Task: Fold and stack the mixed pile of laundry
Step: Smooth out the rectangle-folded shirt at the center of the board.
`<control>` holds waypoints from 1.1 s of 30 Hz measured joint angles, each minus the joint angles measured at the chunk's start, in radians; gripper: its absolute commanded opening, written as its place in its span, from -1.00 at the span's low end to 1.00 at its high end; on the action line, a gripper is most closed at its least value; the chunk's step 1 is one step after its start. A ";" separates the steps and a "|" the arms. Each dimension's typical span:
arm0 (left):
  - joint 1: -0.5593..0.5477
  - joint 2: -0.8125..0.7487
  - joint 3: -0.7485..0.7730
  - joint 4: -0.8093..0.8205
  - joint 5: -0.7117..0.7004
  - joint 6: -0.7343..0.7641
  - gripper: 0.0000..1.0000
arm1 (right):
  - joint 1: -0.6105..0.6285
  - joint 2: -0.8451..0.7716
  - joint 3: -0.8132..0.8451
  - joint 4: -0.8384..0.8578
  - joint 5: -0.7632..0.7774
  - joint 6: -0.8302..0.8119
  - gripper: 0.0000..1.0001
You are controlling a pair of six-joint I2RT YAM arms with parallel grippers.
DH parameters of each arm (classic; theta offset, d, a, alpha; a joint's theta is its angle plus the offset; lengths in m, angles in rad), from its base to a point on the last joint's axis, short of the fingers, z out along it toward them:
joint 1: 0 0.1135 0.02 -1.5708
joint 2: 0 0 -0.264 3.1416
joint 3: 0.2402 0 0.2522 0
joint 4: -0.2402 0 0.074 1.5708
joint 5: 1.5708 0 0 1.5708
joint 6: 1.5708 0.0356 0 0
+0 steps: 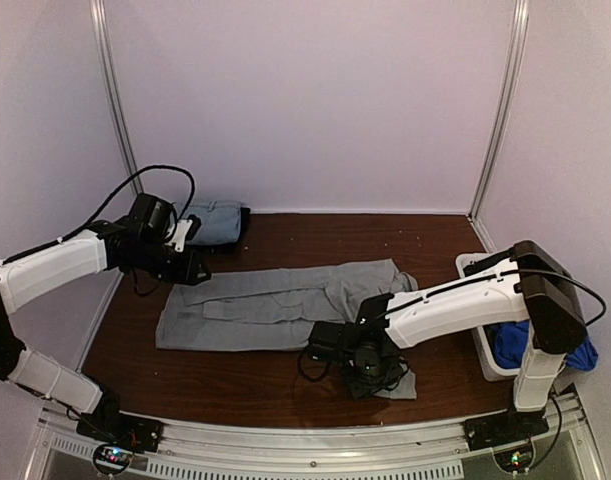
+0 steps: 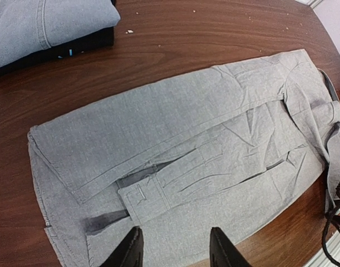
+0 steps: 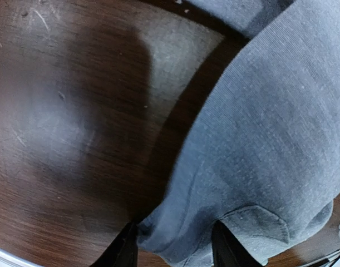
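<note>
— Where is the laundry?
— A light grey long-sleeved cloth shirt [image 1: 275, 305] lies flat across the middle of the dark brown wooden tabletop [image 1: 235, 385], one sleeve folded in, the other still sticking out at the front right. At the upper left of the top view, a folded blue-grey cloth piece [image 1: 217, 222] rests on a dark cloth piece [image 2: 86, 44]. At the right edge, a royal-blue cloth piece [image 1: 507, 345] sits in the white rectangular plastic bin [image 1: 480, 335].
— And the left hand [image 2: 175, 253]?
— Over the shirt's upper-left end, its fingers apart with nothing between them.
— The right hand [image 3: 174, 247]?
— Low at the bottom centre, its fingers on either side of a fold of grey cloth [image 3: 259, 139]. I cannot tell whether they pinch it.
</note>
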 measured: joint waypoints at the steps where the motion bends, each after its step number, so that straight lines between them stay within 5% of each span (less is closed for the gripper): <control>1: 0.000 -0.002 0.000 0.000 -0.001 0.000 -0.14 | -0.001 0.001 0.000 -0.004 0.003 -0.001 -0.84; 2: 0.000 -0.004 0.000 0.000 -0.002 0.001 -0.13 | -0.002 0.001 0.000 -0.008 0.003 -0.008 -1.00; 8: 0.000 -0.005 0.000 0.000 -0.013 0.002 -0.06 | -0.040 -0.077 0.078 0.008 -0.044 -0.026 -1.00; 12: 0.000 -0.005 0.000 0.003 -0.011 0.011 0.23 | -0.144 -0.273 0.114 0.135 -0.133 -0.031 -1.00; 20: -0.005 -0.088 -0.007 0.072 0.022 0.048 0.49 | -0.408 -0.667 -0.280 0.804 -0.342 0.174 -1.00; 27: -0.101 -0.114 -0.006 0.145 0.153 0.127 0.54 | -0.431 -0.670 -0.455 1.157 -0.416 0.336 -1.00; 33: -0.251 -0.072 -0.006 0.279 0.317 0.109 0.85 | -0.431 -0.663 -0.459 1.313 -0.447 0.382 -1.00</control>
